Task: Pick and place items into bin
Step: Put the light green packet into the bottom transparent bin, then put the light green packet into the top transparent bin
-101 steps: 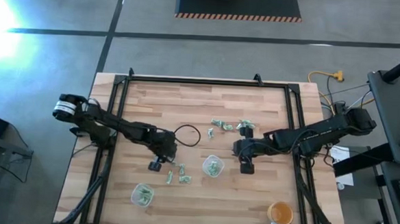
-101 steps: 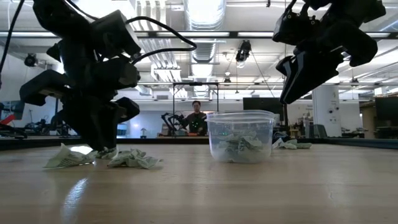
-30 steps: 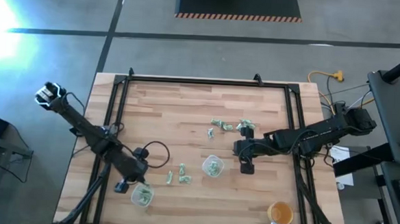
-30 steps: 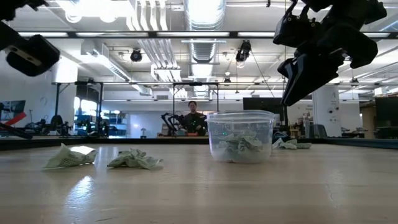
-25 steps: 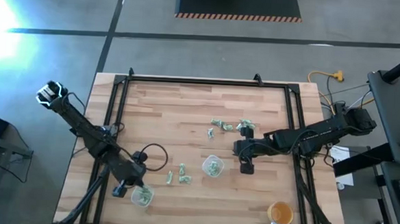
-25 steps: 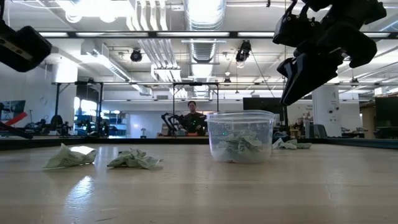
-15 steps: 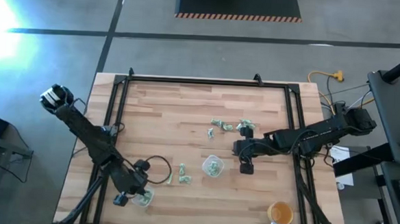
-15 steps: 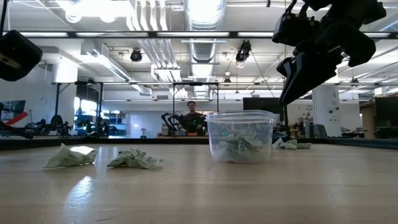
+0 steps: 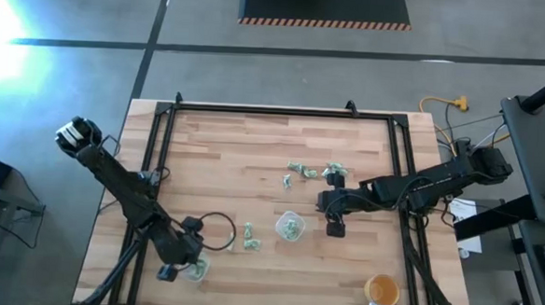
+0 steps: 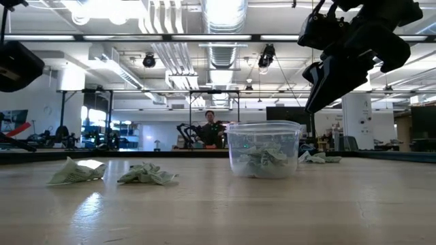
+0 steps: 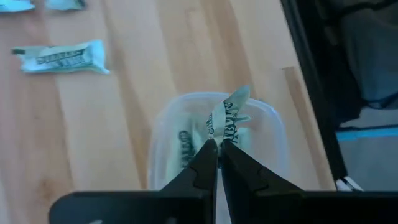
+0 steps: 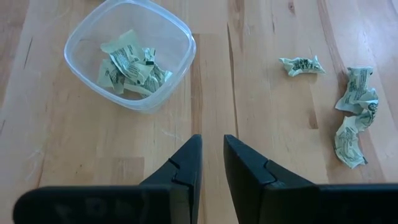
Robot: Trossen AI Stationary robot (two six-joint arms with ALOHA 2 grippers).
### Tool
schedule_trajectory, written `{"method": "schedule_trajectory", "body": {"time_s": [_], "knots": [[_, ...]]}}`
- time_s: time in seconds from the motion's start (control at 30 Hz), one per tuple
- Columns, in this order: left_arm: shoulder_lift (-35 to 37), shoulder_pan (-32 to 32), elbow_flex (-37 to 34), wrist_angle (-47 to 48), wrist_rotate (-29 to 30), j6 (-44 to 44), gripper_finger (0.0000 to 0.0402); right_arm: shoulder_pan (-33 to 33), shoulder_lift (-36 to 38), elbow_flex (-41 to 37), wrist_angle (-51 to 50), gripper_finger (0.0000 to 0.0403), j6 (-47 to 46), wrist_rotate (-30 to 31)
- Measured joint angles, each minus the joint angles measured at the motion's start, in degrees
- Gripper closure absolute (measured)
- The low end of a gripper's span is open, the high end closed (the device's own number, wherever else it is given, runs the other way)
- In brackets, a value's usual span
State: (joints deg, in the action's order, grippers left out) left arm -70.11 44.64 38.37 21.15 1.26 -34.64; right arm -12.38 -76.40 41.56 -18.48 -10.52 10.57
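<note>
My left gripper is over the near-left clear cup, shut on a green-and-white wrapper. That cup has other wrappers in it. My right gripper hovers to the right of the middle clear cup, narrowly open and touching nothing. The middle cup stands on its base and contains several wrappers. Loose wrappers lie on the wood: three between the cups and a cluster farther back. My left gripper pinches the crumpled wrapper by its lower end between the two fingertips. The fingers come from above, pointing down at the cup. The wrapper is lifted clear and sticks out past the fingertips, above the cup's opening.
An orange cup stands near the table's near right corner. A black frame borders the table. Loose wrappers lie close to my right gripper. A cable loops beside the left arm. A person stands far behind the table.
My left gripper has moved a short way toward the table's near edge and now stands over the near-left cup, now shut. The right arm has kept still.
</note>
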Motion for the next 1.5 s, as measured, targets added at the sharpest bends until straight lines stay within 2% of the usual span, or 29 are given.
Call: {"method": "schedule_trajectory", "body": {"time_s": [0.1, 0.47, 0.6, 0.7, 0.77, 0.97, 1.07, 1.17, 1.27, 1.37, 1.5], "knots": [[0.4, 0.0, 0.0, 1.8, 1.1, -1.1, 0.0392, 0.0, 0.0, 0.0, 0.0, 0.0346, 0.0, 0.0], [1.4, 0.0, 0.2, 2.2, 0.9, -2.6, 0.0316, 0.0, 0.0, 0.0, 0.3, 0.0346, 0.5, 0.3], [3.1, 0.0, 0.8, 2.9, 2.4, -0.2, 0.0314, 0.0, 0.0, 0.0, -0.4, 0.0346, 0.6, 7.4], [4.9, 0.0, 1.9, 6.1, 8.0, 4.5, 0.0314, 0.1, 0.0, -0.1, -2.3, 0.0346, 0.6, 13.5], [6.4, 0.0, 2.6, 8.3, 13.1, 8.0, 0.0314, 0.1, 0.0, -0.5, -2.8, 0.0346, 0.6, 15.5], [10.8, 0.0, 4.0, 9.3, 32.5, 22.5, 0.0314, 2.7, 0.0, -1.7, -4.0, 0.0346, -0.9, 16.5], [12.3, 0.0, 4.0, 8.5, 42.7, 28.4, 0.0314, 5.6, 0.0, -3.1, -4.0, 0.0346, -2.6, 16.6], [13.6, -0.1, 3.7, 5.3, 50.4, 34.8, 0.0314, 9.6, 0.0, -4.9, -4.0, 0.0346, -3.8, 16.6], [14.2, 0.0, 3.7, 2.4, 53.5, 39.7, 0.0314, 13.6, 0.0, -5.9, -3.7, 0.0346, -4.4, 15.4], [14.4, 0.0, 3.7, -1.3, 54.0, 43.1, 0.0314, 16.6, 0.0, -6.2, -2.2, 0.0344, -4.3, 10.3], [14.1, 0.0, 3.3, -3.3, 54.2, 46.0, 0.0314, 18.1, 0.0, -6.4, 0.9, 0.0317, -2.6, 7.4]]}}
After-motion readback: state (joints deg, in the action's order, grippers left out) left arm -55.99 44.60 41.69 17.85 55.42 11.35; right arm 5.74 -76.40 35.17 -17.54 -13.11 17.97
